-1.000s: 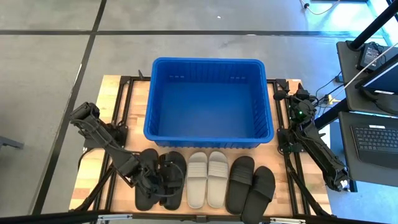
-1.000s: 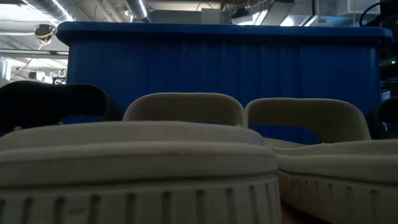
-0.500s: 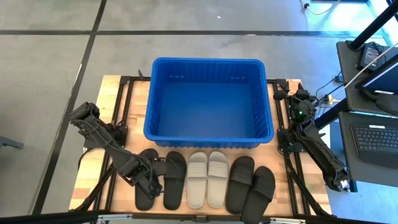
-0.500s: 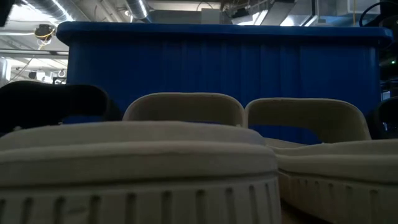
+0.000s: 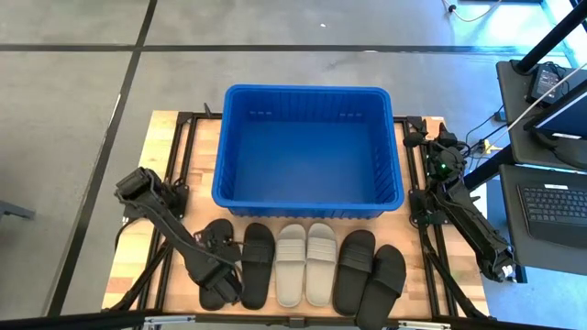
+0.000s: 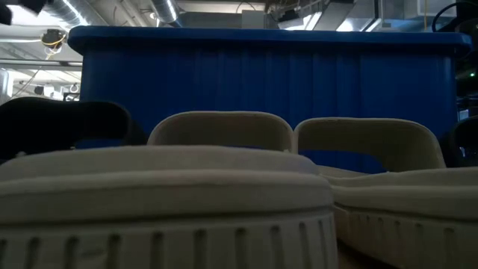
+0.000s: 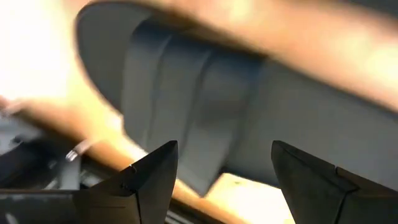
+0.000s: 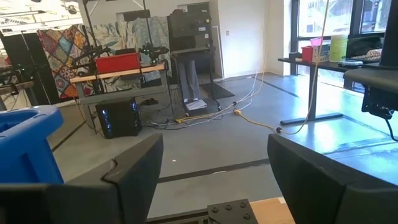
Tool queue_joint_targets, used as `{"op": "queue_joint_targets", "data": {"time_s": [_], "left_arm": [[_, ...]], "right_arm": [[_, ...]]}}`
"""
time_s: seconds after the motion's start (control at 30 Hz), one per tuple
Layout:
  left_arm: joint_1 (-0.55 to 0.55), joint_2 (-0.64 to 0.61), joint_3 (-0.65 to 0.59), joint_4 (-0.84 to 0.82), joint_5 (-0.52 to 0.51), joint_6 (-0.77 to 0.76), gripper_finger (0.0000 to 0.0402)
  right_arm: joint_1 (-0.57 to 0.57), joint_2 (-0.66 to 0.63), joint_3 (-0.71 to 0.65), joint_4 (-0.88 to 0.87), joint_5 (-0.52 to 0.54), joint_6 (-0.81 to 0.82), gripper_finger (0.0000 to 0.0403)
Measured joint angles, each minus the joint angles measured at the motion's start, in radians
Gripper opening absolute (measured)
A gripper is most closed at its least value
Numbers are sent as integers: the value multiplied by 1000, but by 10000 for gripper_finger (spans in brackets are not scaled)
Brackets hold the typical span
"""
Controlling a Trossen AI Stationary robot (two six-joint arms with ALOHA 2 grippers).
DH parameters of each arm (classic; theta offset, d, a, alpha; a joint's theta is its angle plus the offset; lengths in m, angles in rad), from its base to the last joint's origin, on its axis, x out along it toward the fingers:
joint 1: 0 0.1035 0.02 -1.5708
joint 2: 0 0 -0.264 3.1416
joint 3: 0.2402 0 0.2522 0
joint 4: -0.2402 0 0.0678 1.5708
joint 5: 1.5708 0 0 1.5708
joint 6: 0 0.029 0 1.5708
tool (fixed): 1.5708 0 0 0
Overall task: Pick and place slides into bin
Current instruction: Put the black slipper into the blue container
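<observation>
From the high view, the bin (image 5: 310,151) sits empty at the middle of the table, and all six slides lie in a row just in front of it: two black ones (image 5: 258,275) at the left, the off-white pair (image 5: 305,263) in the centre, two more black ones (image 5: 369,272) at the right. The left gripper (image 5: 216,280) hangs over the leftmost black slide, fingers spread. The right gripper (image 5: 433,126) waits folded at the table's right edge, well apart from the slides.

The low view shows the off-white pair close up, thick-soled, with arched straps standing clear of the footbed and the bin wall behind.

The left wrist view shows the spread fingers (image 7: 155,174) flanking a black slide (image 7: 205,118), nothing pinched yet.

The right wrist view looks past parted fingers (image 8: 124,180) into the room.

The slides are probably light moulded foam, springy and not fragile; the raised strap, or a pinch across the sole edge, looks the surest hold.
</observation>
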Motion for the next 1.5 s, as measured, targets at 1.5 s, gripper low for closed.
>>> {"op": "queue_joint_targets", "data": {"time_s": [1.5], "left_arm": [[-8, 70, -114, -149, -198, -67, 228]], "right_arm": [[0, 0, 0, 0, 0, -5, 289]]}}
